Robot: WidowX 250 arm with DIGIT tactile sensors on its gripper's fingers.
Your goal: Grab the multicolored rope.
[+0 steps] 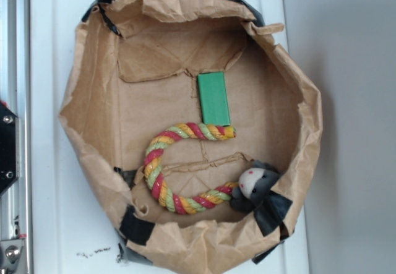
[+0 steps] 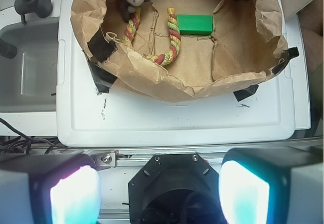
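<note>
Wrist view, gripper (image 2: 159, 191) spread empty, multicolored rope (image 2: 171, 39) partly hidden behind paper rim (image 2: 167, 85).

Both views are evenly and softly lit, bright without harsh shadows. The white plastic surface (image 1: 49, 132) looks washed out and slightly overexposed. Inside the crumpled brown paper bag (image 1: 93, 162) the walls cast gentle shade along the floor's edges. In the wrist view the pincer (image 2: 159, 191) pads (image 2: 76, 196) glow cyan-white, blurred and out of focus
</note>
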